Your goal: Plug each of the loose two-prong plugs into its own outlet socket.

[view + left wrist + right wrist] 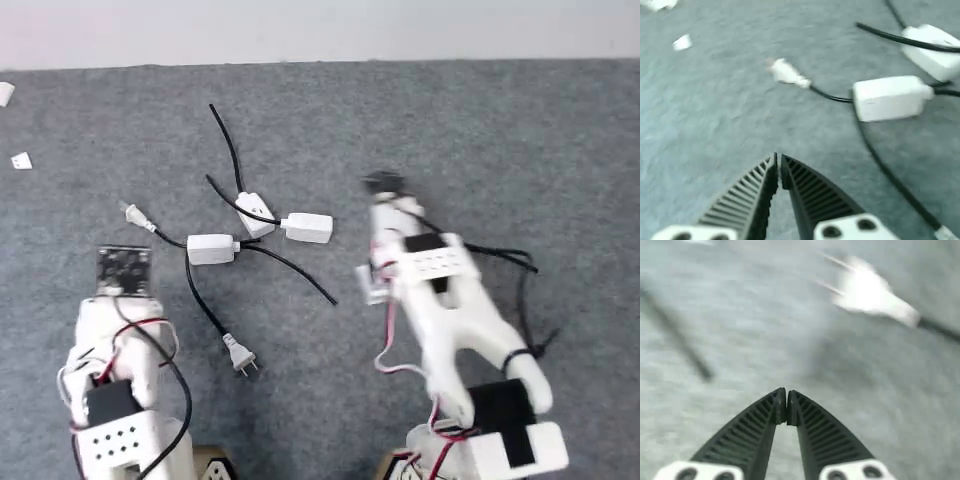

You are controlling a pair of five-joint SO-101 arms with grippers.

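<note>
On the grey table [500, 130], one loose plug [240, 357] lies near the white socket [211, 248]. The left fingers [757, 192] and right fingers [752, 432] are pressed together, empty.

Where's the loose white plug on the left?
High view, left of centre: the plug lies on the mat just ahead of the left end effector, wired to the nearest socket block.

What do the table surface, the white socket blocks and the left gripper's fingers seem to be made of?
Table surface: grey, matte and fuzzy, probably felt or short carpet. Socket blocks: white, smooth, faintly glossy, likely hard plastic. Fingers of the left gripper: black, matte, ribbed, probably moulded or printed plastic.
</note>
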